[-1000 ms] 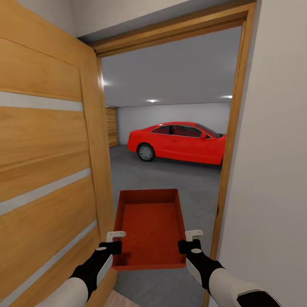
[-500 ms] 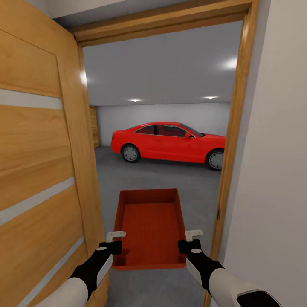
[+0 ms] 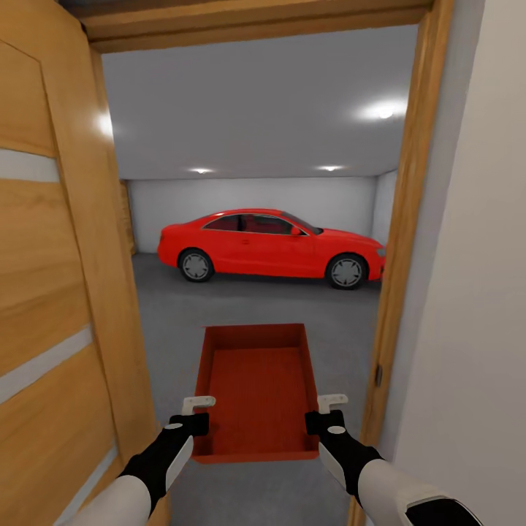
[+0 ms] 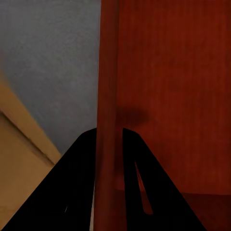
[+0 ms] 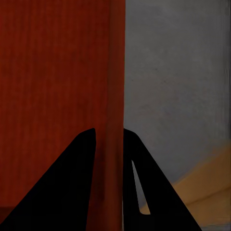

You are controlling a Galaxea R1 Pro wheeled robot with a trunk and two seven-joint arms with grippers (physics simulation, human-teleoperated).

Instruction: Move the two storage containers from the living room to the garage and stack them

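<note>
A red-orange storage container (image 3: 256, 387) hangs level in front of me in the head view, carried between both arms in a doorway. My left gripper (image 3: 194, 427) is shut on its left wall near the near corner. My right gripper (image 3: 318, 425) is shut on its right wall. The left wrist view shows dark fingers (image 4: 77, 183) pinching the thin red wall (image 4: 108, 96). In the right wrist view the fingers (image 5: 77, 183) clamp the other wall (image 5: 115, 96). Beyond the doorway lies the garage with its dark grey floor (image 3: 241, 303).
An open wooden door (image 3: 51, 292) stands close on my left. The wooden door frame (image 3: 398, 277) and a white wall (image 3: 475, 292) are close on my right. A red car (image 3: 267, 248) is parked across the garage ahead, in front of the white back wall.
The camera has moved forward into the doorway: the door and frame slid outward, and more of the garage and the whole car show. The container stays in both grippers.
</note>
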